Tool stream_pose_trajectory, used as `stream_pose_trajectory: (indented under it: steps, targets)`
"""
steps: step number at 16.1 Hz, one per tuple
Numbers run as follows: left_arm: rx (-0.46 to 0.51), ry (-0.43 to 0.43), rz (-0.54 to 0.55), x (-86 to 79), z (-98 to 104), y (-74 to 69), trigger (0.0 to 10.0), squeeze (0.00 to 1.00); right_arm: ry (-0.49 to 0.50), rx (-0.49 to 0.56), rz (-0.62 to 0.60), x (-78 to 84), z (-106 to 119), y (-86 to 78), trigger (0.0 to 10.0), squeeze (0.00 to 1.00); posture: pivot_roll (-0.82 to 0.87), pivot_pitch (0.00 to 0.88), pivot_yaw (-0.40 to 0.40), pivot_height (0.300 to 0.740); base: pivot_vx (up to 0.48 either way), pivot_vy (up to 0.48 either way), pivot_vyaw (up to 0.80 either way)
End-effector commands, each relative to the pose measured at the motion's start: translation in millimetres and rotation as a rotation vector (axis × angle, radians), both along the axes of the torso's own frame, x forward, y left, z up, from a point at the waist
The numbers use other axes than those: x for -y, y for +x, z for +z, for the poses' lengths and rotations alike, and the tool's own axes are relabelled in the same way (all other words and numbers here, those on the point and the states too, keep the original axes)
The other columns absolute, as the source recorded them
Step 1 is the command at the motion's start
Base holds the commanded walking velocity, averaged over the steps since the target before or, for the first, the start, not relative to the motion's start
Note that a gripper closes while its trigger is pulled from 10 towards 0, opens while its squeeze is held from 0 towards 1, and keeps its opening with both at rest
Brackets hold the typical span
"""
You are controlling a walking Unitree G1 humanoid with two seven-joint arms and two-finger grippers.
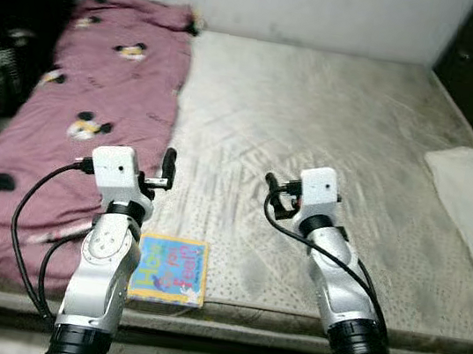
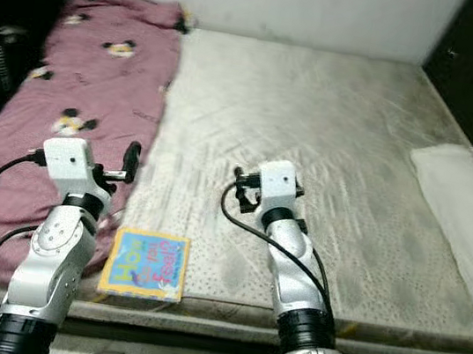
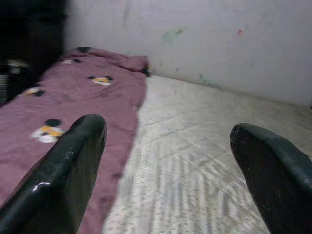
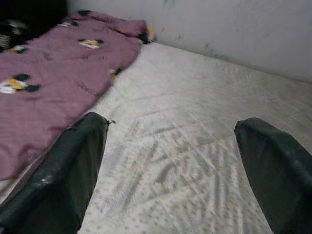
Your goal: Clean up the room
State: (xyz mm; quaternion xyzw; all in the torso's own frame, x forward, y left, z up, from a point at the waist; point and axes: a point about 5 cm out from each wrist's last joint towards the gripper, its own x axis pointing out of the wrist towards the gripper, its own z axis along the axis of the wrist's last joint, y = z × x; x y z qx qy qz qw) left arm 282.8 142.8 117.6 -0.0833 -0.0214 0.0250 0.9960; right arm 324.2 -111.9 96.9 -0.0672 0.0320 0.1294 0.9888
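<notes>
Book [image 1: 170,269] at mattress [image 1: 333,129] edge; wrist cams: blanket [image 3: 73,97].

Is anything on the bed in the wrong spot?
Yes. A colourful picture book lies at the very front edge of the mattress, just beside the purple blanket. It looks left out, not put away.
</notes>
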Motion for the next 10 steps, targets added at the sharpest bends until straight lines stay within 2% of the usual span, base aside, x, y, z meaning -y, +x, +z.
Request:
stream_pose_trajectory:
  steps: [1, 10]
  targets:
    - [-0.013, -0.009, 0.007, -0.5, -1.4, 0.7, 10.0, 0.0, 0.0, 0.004, 0.015, -5.8, 0.6, 0.2, 10.0, 0.0, -0.04, 0.0, -0.01, 0.74, 0.0, 0.0, 0.74]
    - [-0.012, -0.005, 0.001, 0.7, -0.9, 0.4, 10.0, 0.0, -0.018, -0.023, 0.022, -5.1, -5.7, -0.1, 10.0, 0.0, -0.03, 0.0, -0.012, 0.74, 0.0, 0.472, 0.0]
